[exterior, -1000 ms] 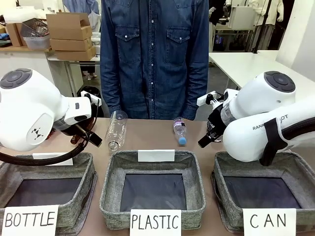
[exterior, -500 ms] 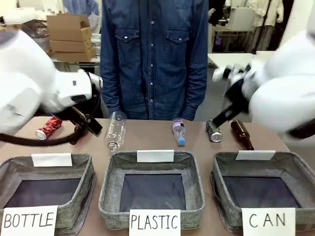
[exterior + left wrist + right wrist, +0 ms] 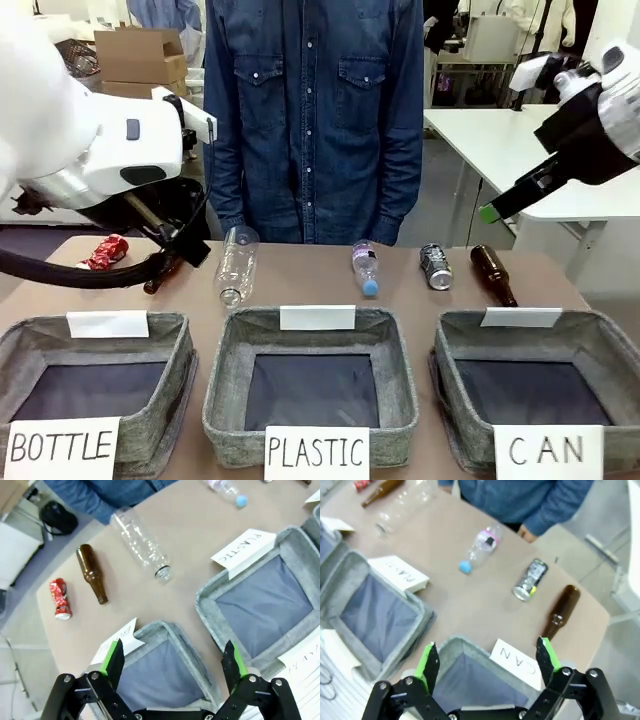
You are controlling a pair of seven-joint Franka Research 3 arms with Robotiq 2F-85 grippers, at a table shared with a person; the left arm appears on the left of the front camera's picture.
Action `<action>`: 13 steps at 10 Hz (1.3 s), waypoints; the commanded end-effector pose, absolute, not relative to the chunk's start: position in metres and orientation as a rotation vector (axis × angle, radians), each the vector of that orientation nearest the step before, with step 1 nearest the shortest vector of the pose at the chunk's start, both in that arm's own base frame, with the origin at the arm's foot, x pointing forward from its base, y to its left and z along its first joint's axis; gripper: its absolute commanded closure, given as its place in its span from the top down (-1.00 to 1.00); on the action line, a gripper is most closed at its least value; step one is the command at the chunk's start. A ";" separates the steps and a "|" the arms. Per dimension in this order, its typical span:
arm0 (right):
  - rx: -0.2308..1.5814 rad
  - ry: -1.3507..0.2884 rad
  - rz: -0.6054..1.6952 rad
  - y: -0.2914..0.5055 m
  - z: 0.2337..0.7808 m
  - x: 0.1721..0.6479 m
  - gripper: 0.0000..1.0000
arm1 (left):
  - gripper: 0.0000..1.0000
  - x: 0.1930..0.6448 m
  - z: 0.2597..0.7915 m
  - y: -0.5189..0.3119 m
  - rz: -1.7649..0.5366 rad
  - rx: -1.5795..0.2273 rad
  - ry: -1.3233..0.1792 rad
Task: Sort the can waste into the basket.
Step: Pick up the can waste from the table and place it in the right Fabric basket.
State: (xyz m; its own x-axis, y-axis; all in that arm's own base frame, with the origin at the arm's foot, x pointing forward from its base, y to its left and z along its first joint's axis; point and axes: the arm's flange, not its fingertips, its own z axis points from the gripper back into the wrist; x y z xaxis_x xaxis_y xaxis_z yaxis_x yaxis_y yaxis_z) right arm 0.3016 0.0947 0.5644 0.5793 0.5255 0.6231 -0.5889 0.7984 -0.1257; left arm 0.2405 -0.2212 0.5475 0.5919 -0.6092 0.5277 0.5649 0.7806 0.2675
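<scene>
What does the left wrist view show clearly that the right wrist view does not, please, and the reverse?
Left wrist view: the red can lying crumpled beside a brown bottle, with the open left hand above the BOTTLE basket. Right wrist view: the dark can, another brown bottle, and the CAN basket below the open right hand. Both: the blue-capped bottle and the PLASTIC basket.

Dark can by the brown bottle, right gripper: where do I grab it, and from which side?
Come down from above and close the open right gripper across the body of the dark can at mid-length. It lies on its side, curved flanks free; the brown bottle beside it lies apart, probably leaving room for a finger.
</scene>
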 end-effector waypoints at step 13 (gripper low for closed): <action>1.298 -0.410 -0.007 -0.079 0.541 0.313 1.00 | 1.00 0.215 0.452 0.078 0.030 -1.342 -0.597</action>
State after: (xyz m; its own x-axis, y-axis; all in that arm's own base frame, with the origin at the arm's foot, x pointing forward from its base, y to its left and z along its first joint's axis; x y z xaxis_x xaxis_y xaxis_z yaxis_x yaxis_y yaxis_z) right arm 0.3209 -0.0981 0.5355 0.9469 -0.2200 0.2345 -0.2015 0.1620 0.9660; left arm 0.2519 0.1601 0.5171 0.8638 0.3254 0.3848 0.2995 0.2825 -0.9113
